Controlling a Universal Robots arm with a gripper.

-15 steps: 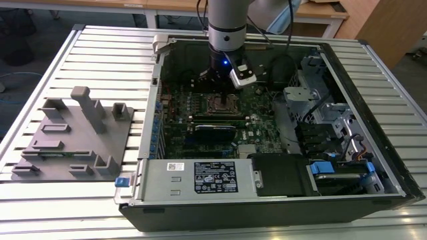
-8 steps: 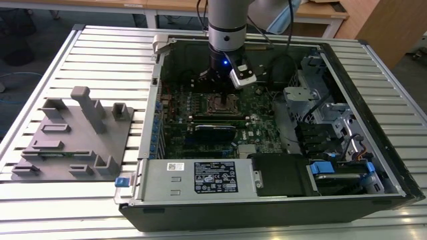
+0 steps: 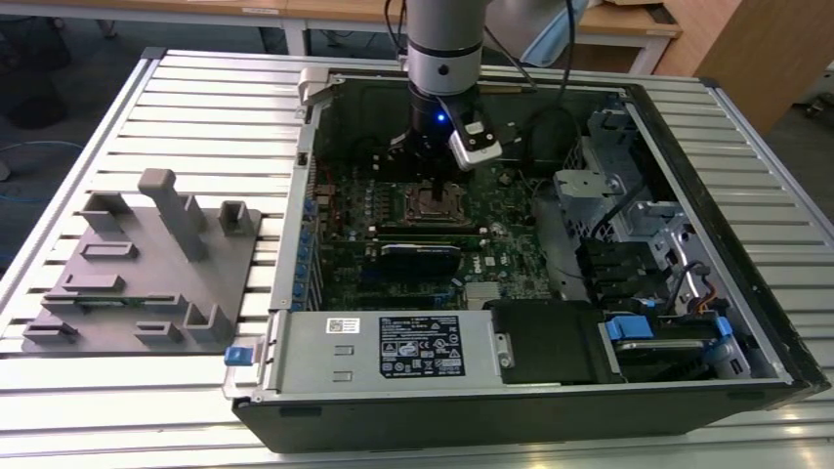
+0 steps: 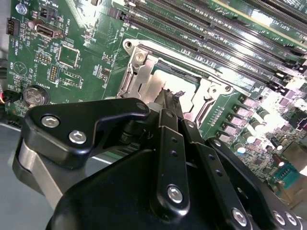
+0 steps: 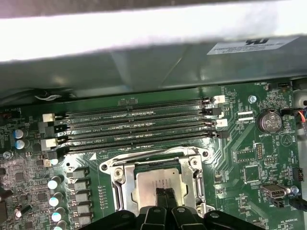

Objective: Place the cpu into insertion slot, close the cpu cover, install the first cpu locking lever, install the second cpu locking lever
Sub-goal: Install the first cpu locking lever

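Observation:
The cpu (image 5: 152, 182) lies flat in the insertion slot (image 3: 437, 202) on the green board, its dull silver top showing. The silvery cpu cover (image 5: 125, 186) lies down around it, the chip showing through its square window. A thin metal lever rod (image 5: 144, 154) runs along the socket's edge on the memory-slot side. My gripper (image 5: 166, 195) hangs just above the chip's middle with its two black fingers (image 4: 169, 103) pressed together and nothing between them. In the exterior view the gripper (image 3: 433, 174) stands straight over the socket inside the open computer case.
Long black memory slots (image 5: 139, 127) lie right beside the socket. The case wall (image 3: 312, 147) and drive cages (image 3: 612, 195) ring the board. A power supply box (image 3: 391, 347) fills the case front. A grey fixture (image 3: 137, 264) with posts stands on the slatted table at the exterior view's left.

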